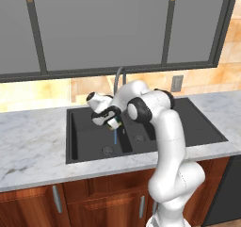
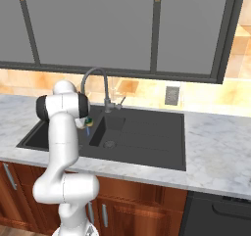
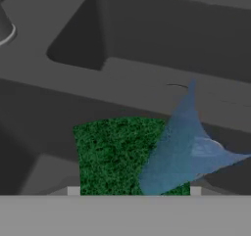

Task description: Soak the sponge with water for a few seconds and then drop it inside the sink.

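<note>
My gripper hangs over the dark double-basin sink, near the divider between its basins, and is shut on the sponge. In the hand view the sponge's green scrub face sits between the fingertips, and pale-blue water fans across its right side. A thin stream of water falls from the sponge into the basin. From the right, the sponge peeks out beside the arm under the gooseneck faucet, above the sink. The yellow body is mostly hidden.
White marble counter surrounds the sink on both sides. The grey faucet rises behind the gripper. A wall outlet sits on the tiled backsplash, with dark-framed wall cabinets above. Wooden cabinet doors run below.
</note>
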Controlling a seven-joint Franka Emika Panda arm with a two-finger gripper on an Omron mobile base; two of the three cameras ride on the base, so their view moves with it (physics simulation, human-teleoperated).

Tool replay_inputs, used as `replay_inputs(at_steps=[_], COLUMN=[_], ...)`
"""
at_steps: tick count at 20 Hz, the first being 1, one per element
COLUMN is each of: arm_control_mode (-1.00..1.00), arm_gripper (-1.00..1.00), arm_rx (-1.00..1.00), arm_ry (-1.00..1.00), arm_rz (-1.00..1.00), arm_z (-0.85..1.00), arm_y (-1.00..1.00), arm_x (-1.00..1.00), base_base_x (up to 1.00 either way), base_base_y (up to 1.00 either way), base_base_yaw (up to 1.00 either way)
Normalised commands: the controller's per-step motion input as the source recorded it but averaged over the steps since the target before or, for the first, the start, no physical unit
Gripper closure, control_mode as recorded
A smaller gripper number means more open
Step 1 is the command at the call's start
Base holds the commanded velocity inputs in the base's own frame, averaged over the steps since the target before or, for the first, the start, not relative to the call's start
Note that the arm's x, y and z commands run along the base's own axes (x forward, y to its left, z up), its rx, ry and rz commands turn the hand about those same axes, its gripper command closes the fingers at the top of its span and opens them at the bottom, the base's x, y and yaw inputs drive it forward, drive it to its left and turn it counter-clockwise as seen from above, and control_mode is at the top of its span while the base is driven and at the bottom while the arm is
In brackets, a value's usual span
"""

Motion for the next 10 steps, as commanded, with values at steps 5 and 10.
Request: replay_inputs(at_steps=[5,10], arm_control_mode=[-1.0,-1.0], arm_gripper=[1.0,1.0], arm_rx=[0.0,0.01], arm_ry=[0.0,0.0], arm_rz=[0.0,0.0], arm_z=[0.0,0.07], arm_y=[-0.11,0.01], arm_x=[-0.05,-0.38], base_base_x=[0.0,0.0], base_base_y=[0.0,0.0], base_base_yaw=[0.0,0.0])
